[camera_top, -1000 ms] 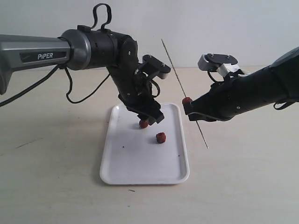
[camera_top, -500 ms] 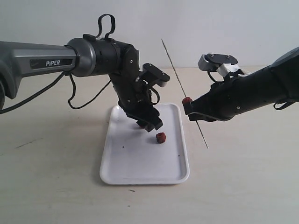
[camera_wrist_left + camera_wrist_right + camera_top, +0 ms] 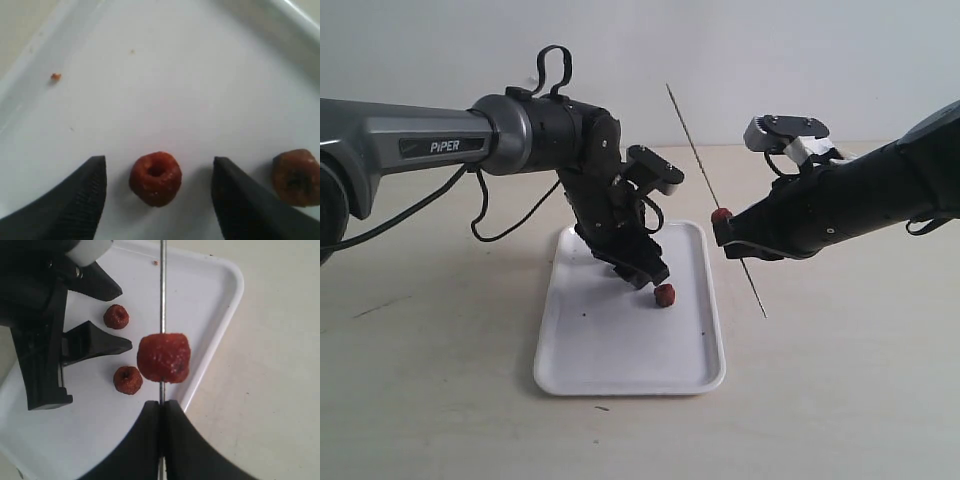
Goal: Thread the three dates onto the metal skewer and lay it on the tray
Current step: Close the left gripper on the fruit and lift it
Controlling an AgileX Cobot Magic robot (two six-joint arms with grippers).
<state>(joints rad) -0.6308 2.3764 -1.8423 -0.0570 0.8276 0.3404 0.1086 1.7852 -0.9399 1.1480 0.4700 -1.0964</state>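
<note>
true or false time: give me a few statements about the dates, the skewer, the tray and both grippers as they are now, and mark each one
1. One date is already threaded on the metal skewer. True.
2. The right gripper is open and empty. False: the right gripper is shut on the metal skewer.
3. Two loose dates lie on the tray. True.
4. The left gripper has clamped a date. False: the left gripper is open, with one of the loose dates between its jaws, touching neither.
5. The metal skewer lies flat on the tray. False: it is held tilted in the air, not resting on the tray.
</note>
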